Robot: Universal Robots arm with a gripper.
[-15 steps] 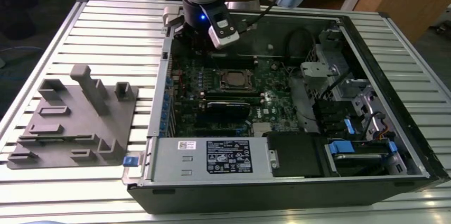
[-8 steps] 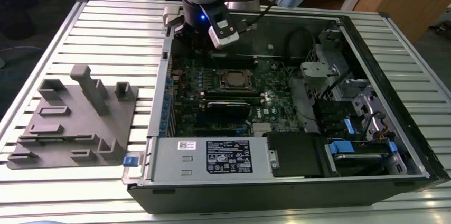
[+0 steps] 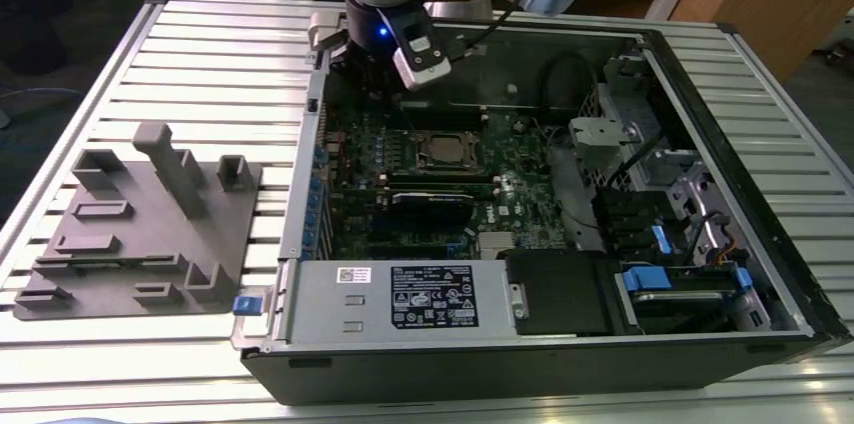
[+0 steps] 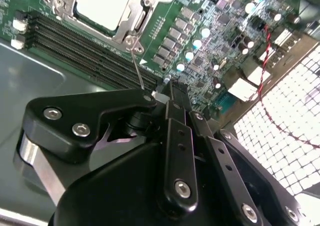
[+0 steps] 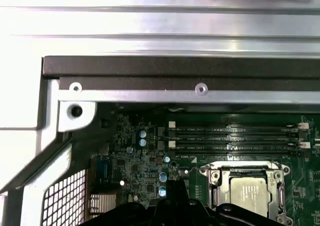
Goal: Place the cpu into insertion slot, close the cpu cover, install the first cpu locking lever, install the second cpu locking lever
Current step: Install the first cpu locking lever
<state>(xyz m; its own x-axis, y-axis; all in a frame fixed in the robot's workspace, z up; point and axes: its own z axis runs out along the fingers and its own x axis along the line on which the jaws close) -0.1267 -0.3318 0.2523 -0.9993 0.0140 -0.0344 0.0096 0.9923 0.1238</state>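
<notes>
The cpu [image 4: 102,4] lies in the insertion slot [image 3: 447,151] on the green board, its pale metal top showing through the window of the cpu cover [image 4: 131,17], which lies flat over it. In the first wrist view the cpu [image 5: 250,193] sits inside the silvery cover frame [image 5: 216,186]. A thin wire locking lever [image 4: 137,64] rises from the socket's corner towards my gripper [image 4: 169,89]. The gripper is shut with nothing between its fingers, its tip right beside the lever's free end; contact cannot be made out. In the exterior view the gripper [image 3: 380,79] hangs over the case's far corner, behind the socket.
The open computer case [image 3: 747,174] lies on a slatted table [image 3: 200,54]. Memory slots [image 5: 235,138] run beside the socket. A grey power supply [image 3: 400,299] fills the case's near side, drive bays [image 3: 667,284] the exterior view's right. A grey fixture block [image 3: 140,224] stands at that view's left.
</notes>
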